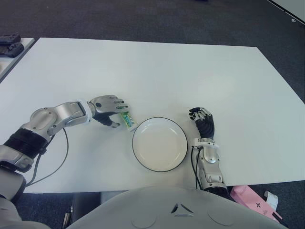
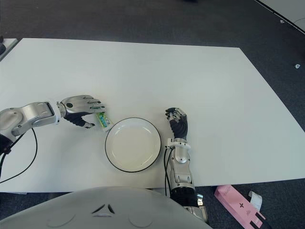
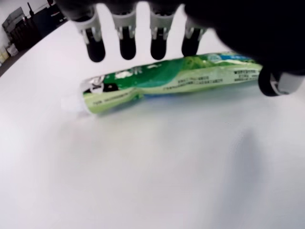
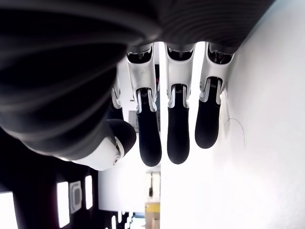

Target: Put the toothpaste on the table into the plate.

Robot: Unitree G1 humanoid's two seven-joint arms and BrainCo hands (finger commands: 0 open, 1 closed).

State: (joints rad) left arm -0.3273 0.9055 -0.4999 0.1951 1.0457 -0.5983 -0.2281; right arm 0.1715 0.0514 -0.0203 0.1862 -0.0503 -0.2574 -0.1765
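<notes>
A: Starting at the left: left hand out over the white table, palm down, just left of the plate.

B: Holding anything?

A: Not gripped. Fingers spread and hanging above the toothpaste, thumb off at the tube's far end. Seen from the wrist, fingertips just above the tube, no clasp around it.

B: And the toothpaste itself?

A: Lying flat on the table under that hand, green and white, one end poking out toward the plate. Very near the plate's upper left rim; touching it or not, cannot tell. Not in the plate.

B: Further right?

A: Plate near the front edge of the table, round, white with a dark rim, nothing inside.

B: Then the right hand?

A: Right hand just right of the plate, fingers half curled side by side, pointing away from the body, holding nothing. Seems to lie along the table, though contact hard to confirm.

B: Beyond the table?

A: Pink box low at the right front corner, off the table.
</notes>
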